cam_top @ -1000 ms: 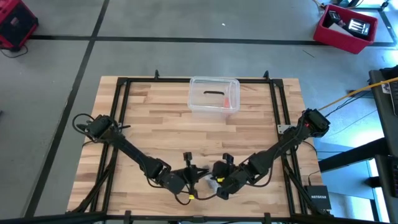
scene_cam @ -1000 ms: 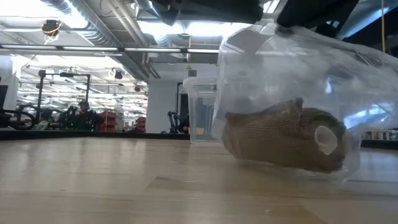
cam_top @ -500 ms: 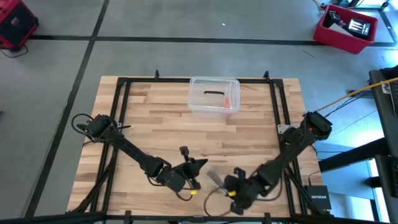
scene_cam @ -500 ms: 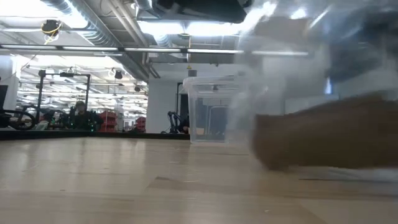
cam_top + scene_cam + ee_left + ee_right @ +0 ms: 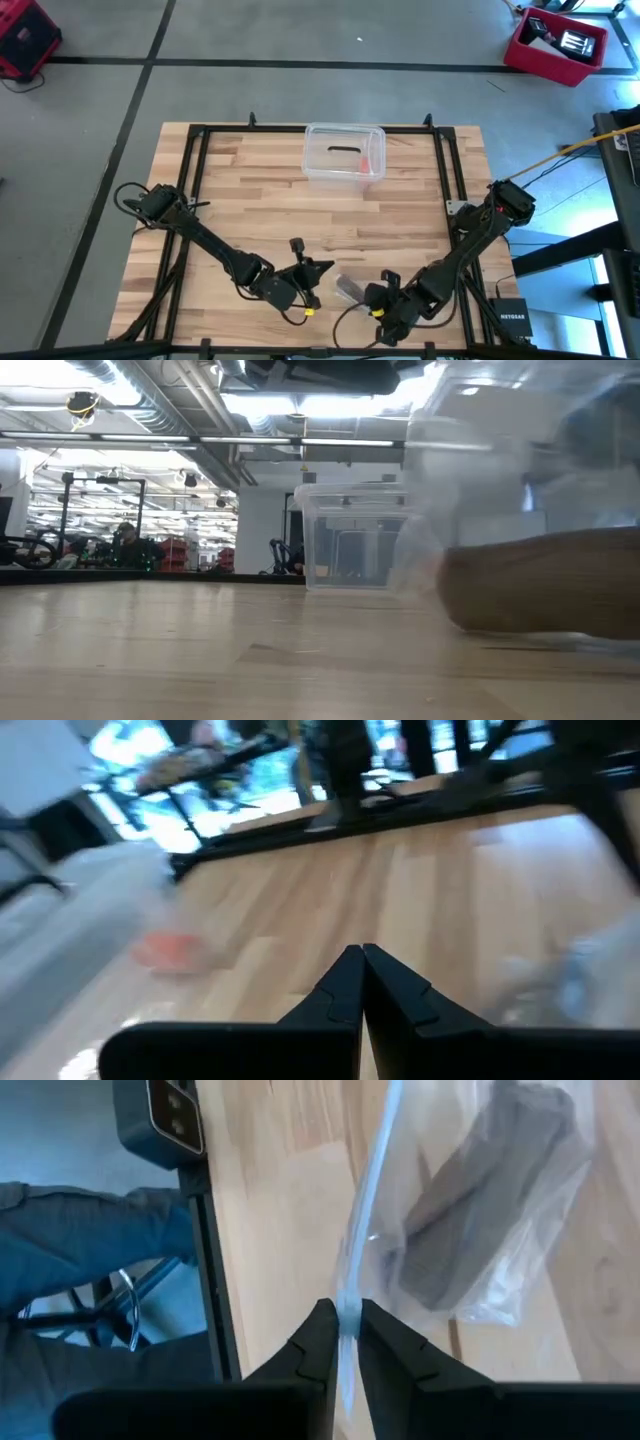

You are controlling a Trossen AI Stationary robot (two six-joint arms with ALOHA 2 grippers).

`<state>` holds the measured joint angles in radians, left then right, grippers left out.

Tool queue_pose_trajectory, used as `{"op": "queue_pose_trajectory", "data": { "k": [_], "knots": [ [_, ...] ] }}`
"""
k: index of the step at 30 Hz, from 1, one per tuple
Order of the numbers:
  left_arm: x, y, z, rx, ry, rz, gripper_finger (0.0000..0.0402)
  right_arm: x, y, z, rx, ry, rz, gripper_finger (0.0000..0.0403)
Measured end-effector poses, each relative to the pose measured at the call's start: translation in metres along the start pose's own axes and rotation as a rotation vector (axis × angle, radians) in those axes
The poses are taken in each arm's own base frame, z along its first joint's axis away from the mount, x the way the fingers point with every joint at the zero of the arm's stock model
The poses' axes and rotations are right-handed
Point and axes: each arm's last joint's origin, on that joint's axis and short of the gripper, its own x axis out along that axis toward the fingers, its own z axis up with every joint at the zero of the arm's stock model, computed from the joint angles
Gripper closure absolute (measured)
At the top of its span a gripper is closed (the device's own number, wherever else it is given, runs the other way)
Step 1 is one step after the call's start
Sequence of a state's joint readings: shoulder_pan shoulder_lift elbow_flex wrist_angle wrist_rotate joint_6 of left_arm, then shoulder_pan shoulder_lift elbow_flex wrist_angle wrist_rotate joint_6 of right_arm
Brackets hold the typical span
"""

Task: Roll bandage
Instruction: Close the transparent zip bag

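Observation:
The bandage (image 5: 480, 1210) is a small dark brown roll inside a clear plastic bag (image 5: 348, 288) near the table's near edge. In the low view, the bandage (image 5: 545, 595) shows large at the right, lying low on the wood. My right gripper (image 5: 372, 297) is just right of the bag and shut on it (image 5: 347, 1320). My left gripper (image 5: 312, 268) is just left of the bag, shut and empty (image 5: 362, 960). My right gripper pinches the clear bag's thin flat edge (image 5: 352, 1285) between its two fingers, away from the bandage. The bag stretches out beyond the fingertips. The roll sits in the bag's far part (image 5: 500, 1250), over the table top.
A clear plastic box (image 5: 345, 152) with a small orange thing inside stands at the table's far middle; it also shows in the low view (image 5: 355, 550). A black frame (image 5: 195, 160) runs around the table top. A network box (image 5: 512, 320) lies at the near right corner.
My right gripper has gone toward the table's right and near edge, taking the bag with the bandage along. The bag has come away from my left gripper, which has drawn back a little toward the far edge. In the low view the bandage has slid right.

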<state>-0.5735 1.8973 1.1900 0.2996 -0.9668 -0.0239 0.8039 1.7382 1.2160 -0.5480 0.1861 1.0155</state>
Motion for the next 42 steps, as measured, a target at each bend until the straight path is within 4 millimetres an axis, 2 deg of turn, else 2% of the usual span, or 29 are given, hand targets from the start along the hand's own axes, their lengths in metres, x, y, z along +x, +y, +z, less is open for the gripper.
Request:
{"op": "queue_pose_trajectory", "data": {
  "k": [3,7,13,16,19,21,27,35,38,42],
  "knots": [
    [0.000,-0.004,0.001,-0.039,0.000,-0.136,0.0396,0.000,-0.001,0.002,0.004,-0.009,-0.007,0.0352],
    [0.003,-0.007,0.005,-0.113,0.018,-0.356,0.0360,0.000,-0.002,0.003,0.004,-0.023,-0.016,0.0334],
    [0.005,-0.009,0.007,-0.148,0.041,-0.514,0.0286,0.000,-0.002,0.003,0.007,-0.050,-0.033,0.0303],
    [0.002,-0.008,0.005,-0.119,0.083,-0.573,0.0260,0.000,-0.002,0.003,0.008,-0.044,-0.029,0.0286],
    [-0.003,-0.004,0.011,-0.161,0.095,-0.616,0.0244,0.000,-0.002,0.002,0.007,-0.034,-0.024,0.0273],
    [-0.005,-0.003,0.015,-0.177,0.087,-0.652,0.0238,0.000,-0.002,0.003,0.007,-0.035,-0.024,0.0267],
    [-0.011,-0.011,0.010,-0.168,0.124,-0.690,0.0234,0.000,-0.002,0.003,0.003,-0.035,-0.025,0.0263],
    [-0.020,-0.033,-0.017,-0.068,0.211,-0.707,0.0234,0.001,0.002,-0.001,-0.028,-0.031,-0.005,0.0264],
    [-0.022,-0.035,-0.020,-0.065,0.238,-0.691,0.0234,0.007,0.009,-0.012,-0.093,-0.016,0.000,0.0264],
    [-0.023,-0.035,-0.022,-0.068,0.256,-0.682,0.0234,0.025,0.019,-0.037,-0.283,0.000,-0.016,0.0265]
  ]
}}
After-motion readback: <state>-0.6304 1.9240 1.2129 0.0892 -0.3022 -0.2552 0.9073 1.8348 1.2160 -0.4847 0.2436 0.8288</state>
